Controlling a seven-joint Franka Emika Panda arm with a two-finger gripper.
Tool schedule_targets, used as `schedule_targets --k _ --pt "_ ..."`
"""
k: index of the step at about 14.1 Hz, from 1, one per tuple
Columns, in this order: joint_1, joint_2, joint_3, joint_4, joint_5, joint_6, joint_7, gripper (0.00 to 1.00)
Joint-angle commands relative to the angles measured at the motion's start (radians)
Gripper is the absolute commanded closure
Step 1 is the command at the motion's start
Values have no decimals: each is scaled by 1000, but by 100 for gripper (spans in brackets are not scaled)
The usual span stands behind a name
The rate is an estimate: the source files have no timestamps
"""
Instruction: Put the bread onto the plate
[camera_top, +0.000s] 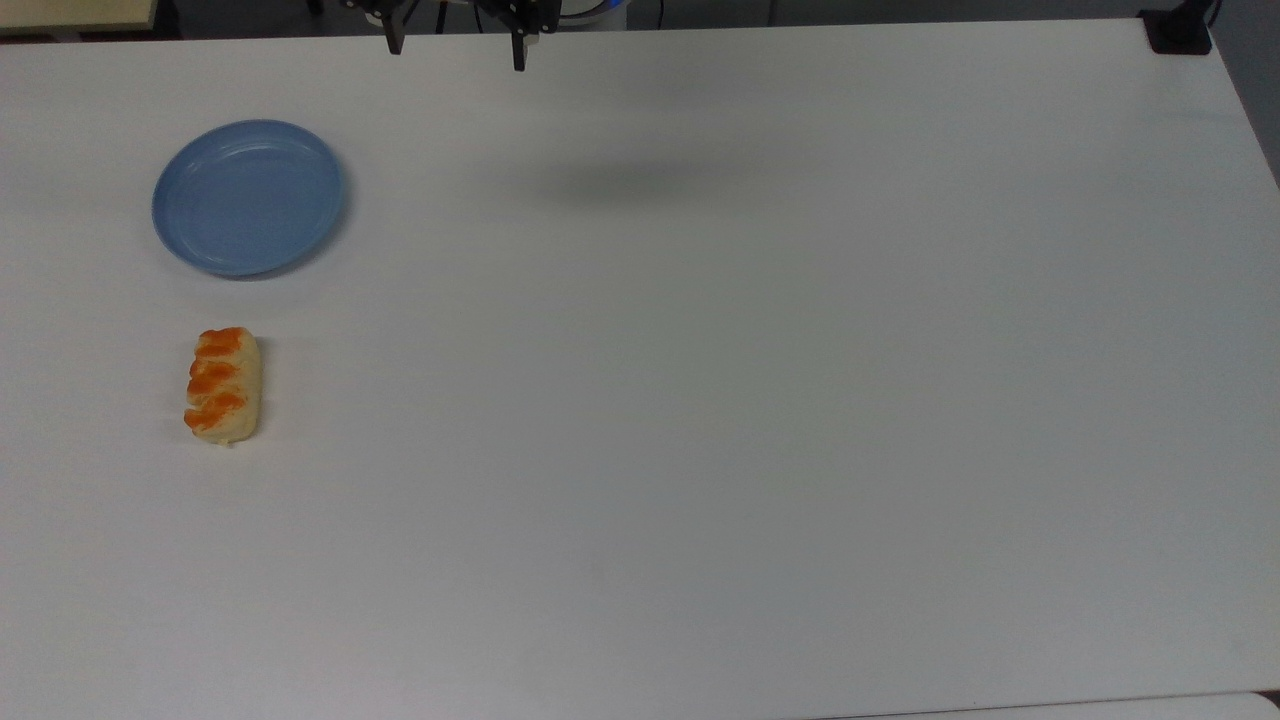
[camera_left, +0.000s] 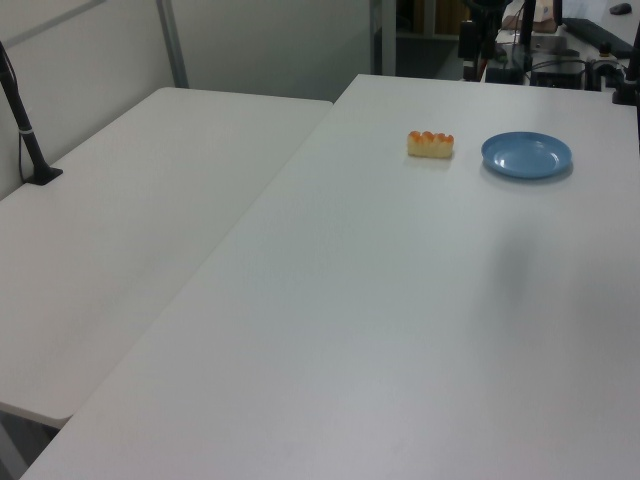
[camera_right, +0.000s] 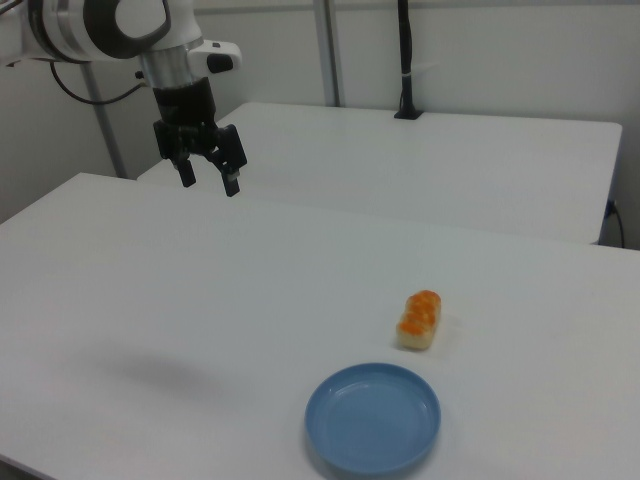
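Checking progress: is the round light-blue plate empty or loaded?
Empty. The round light-blue plate shows bare; the striped pale-yellow bread roll lies apart on the white table.

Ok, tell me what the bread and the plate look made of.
The bread: looks like soft foam or plastic imitation; the evenly bright orange stripes suggest a toy, though that is uncertain. The plate: probably plastic, plain light blue with a faint sheen and moulded rings.

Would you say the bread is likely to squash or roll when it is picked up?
The bread looks puffy, so probably soft and light; a firm pinch may dent it. It lies flat on its long side on the table, so rolling seems unlikely.
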Motion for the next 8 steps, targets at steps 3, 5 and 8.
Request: schedule_targets --k 3,5,8 --pt "1 -5 -7 -15 -1 -8 -14 0" --pt "1 -3 -7 -14 -2 -7 -14 0" --pt "0 15 -9 -11 -2 7 -20 0"
